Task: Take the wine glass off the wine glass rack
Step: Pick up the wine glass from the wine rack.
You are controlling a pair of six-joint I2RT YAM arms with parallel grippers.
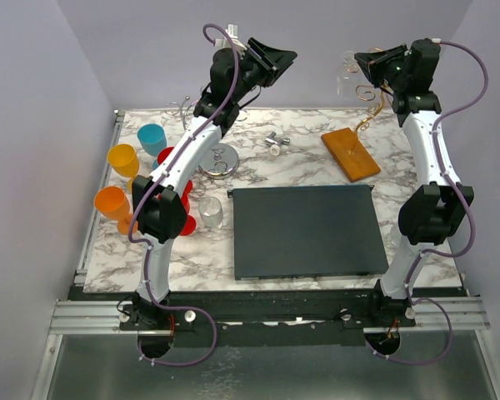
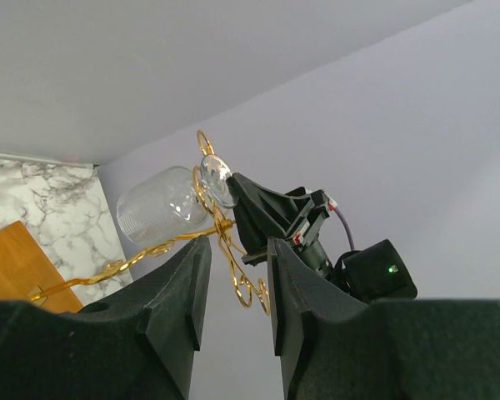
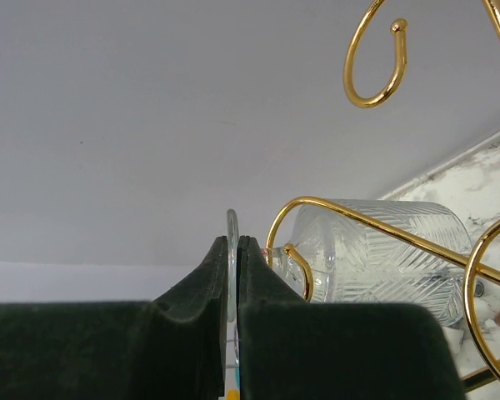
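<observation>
Marble counter (image 1: 300, 162) fills the mid frame of the top view, w/ a dark flat mat (image 1: 304, 232) lying centre-right on it. From lower left the left arm (image 1: 179, 167) goes up, elbow bent beside the cups, forearm stretched to top centre. The left claw (image 1: 275, 57) is high off the counter and released, fingers (image 2: 179, 292) apart w/ nothing btwn them, facing the hooks. Along the right edge the right arm (image 1: 429, 158) stands tall, wrist folded leftward at upper right. The right claw (image 1: 368, 65) is clenched on the thin foot of the wine glass (image 1: 347, 79); the foot's edge shows pinched btwn the pads (image 3: 217, 275). The wine glass rack (image 1: 350, 154) has its wooden base at upper right of the counter, skewed to the edges, gold wire stem curling up into hooks. The glass hangs upside down among those hooks, a wire crossing its bowl, at top right of the top view. At left: orange cups (image 1: 122, 158), teal cup (image 1: 152, 137), clear tumbler (image 1: 211, 212), chrome stand (image 1: 221, 162).
</observation>
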